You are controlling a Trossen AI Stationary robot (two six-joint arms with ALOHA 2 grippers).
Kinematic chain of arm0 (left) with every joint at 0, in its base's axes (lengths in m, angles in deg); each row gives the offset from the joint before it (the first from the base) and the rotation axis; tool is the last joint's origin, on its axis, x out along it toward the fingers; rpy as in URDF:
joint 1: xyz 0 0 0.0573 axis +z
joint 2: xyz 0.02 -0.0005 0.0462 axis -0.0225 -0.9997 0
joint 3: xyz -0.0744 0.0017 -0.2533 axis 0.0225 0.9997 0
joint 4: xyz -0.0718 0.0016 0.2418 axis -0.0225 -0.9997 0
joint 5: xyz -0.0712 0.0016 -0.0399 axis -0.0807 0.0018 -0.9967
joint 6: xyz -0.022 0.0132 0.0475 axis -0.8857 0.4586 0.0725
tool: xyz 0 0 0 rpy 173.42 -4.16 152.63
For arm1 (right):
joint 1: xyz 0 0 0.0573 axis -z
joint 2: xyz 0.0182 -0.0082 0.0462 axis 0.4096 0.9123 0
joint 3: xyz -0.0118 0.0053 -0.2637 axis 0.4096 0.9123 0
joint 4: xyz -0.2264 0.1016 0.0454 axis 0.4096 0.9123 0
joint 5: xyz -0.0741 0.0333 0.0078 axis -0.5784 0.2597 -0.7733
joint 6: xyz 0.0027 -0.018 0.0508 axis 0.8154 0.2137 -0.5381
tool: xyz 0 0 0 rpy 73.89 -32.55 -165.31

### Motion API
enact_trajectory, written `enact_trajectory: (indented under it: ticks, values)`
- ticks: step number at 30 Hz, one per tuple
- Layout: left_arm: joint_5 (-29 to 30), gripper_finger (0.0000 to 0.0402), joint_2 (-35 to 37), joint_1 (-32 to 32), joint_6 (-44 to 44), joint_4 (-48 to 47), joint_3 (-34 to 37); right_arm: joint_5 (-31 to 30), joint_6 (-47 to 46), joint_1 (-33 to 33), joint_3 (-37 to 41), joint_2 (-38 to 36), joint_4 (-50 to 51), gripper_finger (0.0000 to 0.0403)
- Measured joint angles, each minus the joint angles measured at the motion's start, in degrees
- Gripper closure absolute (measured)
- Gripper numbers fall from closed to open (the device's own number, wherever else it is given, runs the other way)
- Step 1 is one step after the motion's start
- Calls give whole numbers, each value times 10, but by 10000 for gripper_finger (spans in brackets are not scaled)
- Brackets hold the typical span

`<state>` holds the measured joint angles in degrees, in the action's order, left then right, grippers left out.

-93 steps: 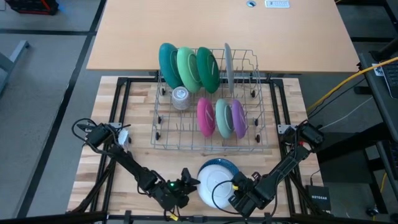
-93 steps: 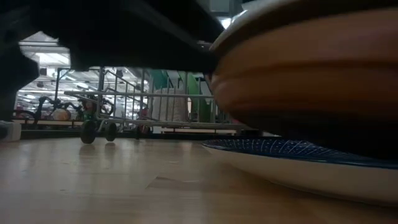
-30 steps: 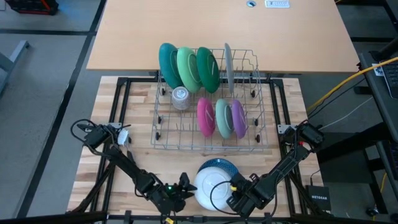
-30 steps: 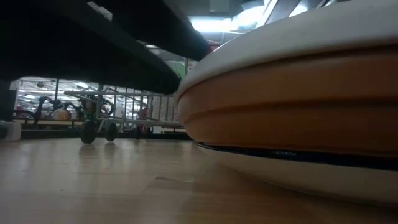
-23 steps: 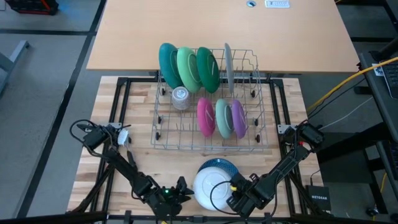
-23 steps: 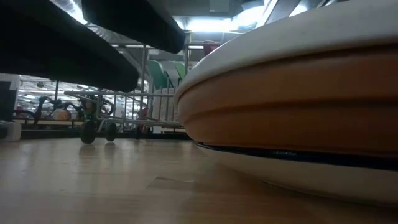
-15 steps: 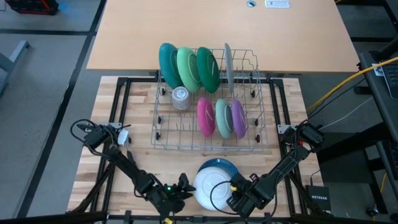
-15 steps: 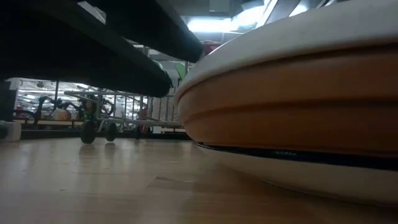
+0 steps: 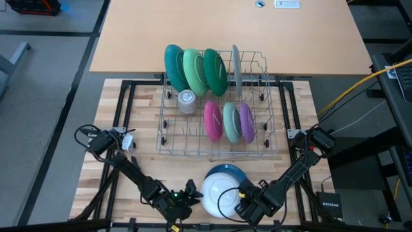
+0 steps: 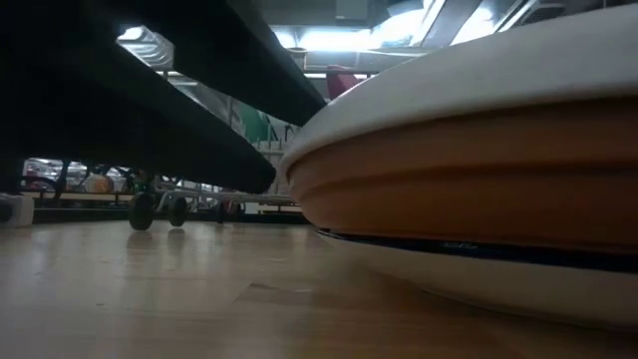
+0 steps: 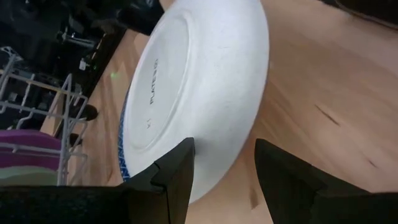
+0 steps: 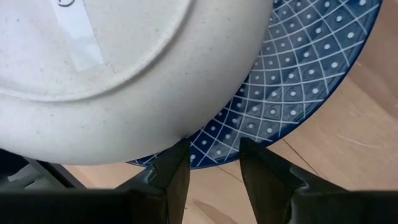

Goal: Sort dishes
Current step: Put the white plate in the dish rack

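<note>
Right wrist view most clearly shows blue plate (image 12: 298,81) lattice under white bowl (image 12: 124,68).

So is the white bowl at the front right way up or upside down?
Upside down. The white bowl shows its flat base with printed lettering in the left wrist view, and it rests over the blue plate.

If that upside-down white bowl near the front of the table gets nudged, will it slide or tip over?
The white bowl rests rim-down on the blue patterned plate, so it probably slides rather than tips. Its smooth rounded wall looks slippery for the left gripper. It appears stiff, likely light plastic.
</note>
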<state>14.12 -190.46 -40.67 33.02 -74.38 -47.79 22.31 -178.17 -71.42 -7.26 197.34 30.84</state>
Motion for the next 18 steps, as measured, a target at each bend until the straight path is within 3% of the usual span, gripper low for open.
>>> enact_trajectory:
  ticks: [18]
  values:
    - [56,243,0,-1,75,92,1,-2,0,0,0,0,0,259]
